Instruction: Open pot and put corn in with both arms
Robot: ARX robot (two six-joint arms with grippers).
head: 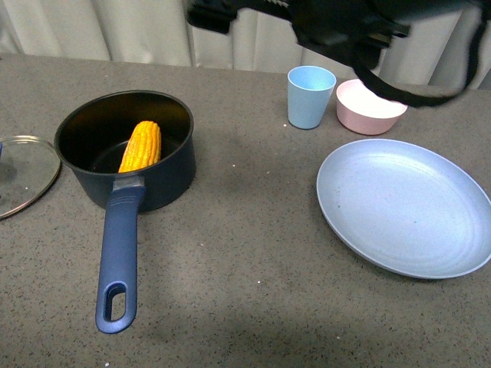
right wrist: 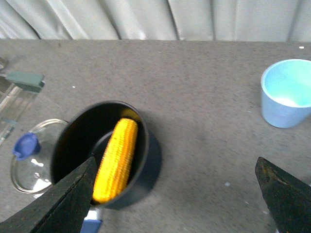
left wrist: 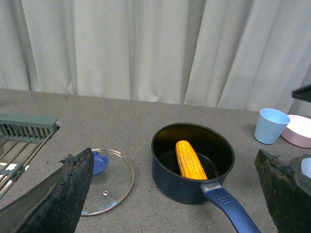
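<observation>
Both tools gape wide and empty, left tool (left wrist: 170,194) and right tool (right wrist: 175,199) facing the corn-filled pot (right wrist: 104,155).

R arm (head: 337,27) raised high over the table, both grippers (left wrist: 170,194) (right wrist: 177,194) w/ fingers spread wide, empty.

Even, soft overhead light falls across the grey worktop (head: 253,291), and shadows are faint. The front view is sharp. The right wrist view is slightly blurred, with its claw fingers (right wrist: 53,206) dark and soft at the lower corners.
</observation>
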